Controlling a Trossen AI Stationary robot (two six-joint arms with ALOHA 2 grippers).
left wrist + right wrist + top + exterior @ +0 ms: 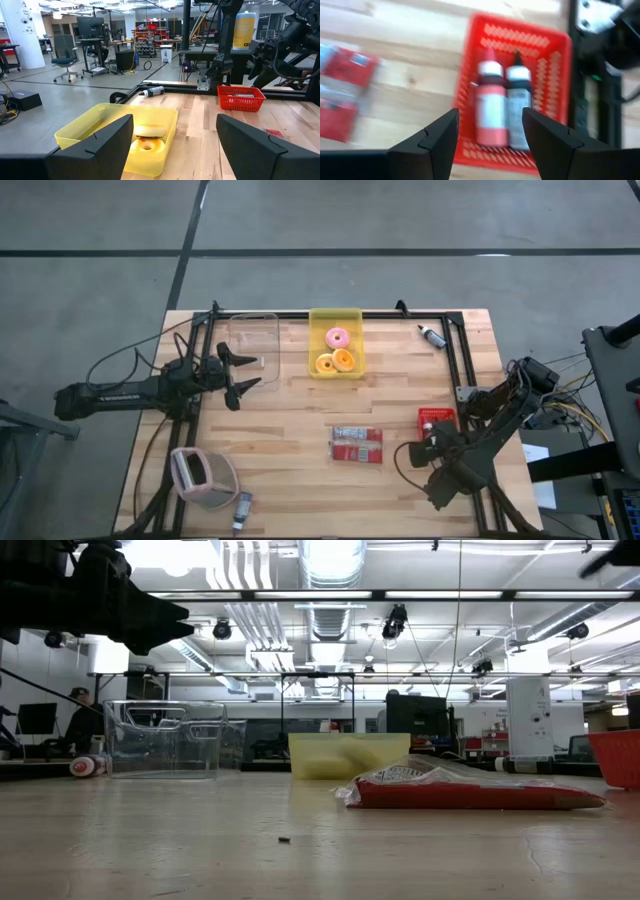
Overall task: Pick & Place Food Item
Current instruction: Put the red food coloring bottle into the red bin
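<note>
Wooden planks make up the table [300,470], framed by black rails, in a wide workshop with a grey concrete floor, desks, office chairs and ceiling lights; a person sits at a screen far off in the low view.

Three doughnuts lie in one yellow bin [335,343] at the table's far edge: one pink doughnut [337,337] and two orange doughnuts [334,361]. Beside the bin stands one clear container [254,342]. One red snack packet [357,444] lies flat near the middle. One red basket [516,90] holds two bottles, a red bottle [489,102] and a grey bottle [518,102]. A further small bottle [432,334] lies at the far right corner, and a pink-grey device [204,476] sits at the near left.

Just beside the clear container, the left gripper [240,370] has its fingers spread apart, facing the bin, with the doughnuts ahead and untouched. Above the basket, the right gripper [489,131] has its fingers parted too, well apart from the doughnuts.
</note>
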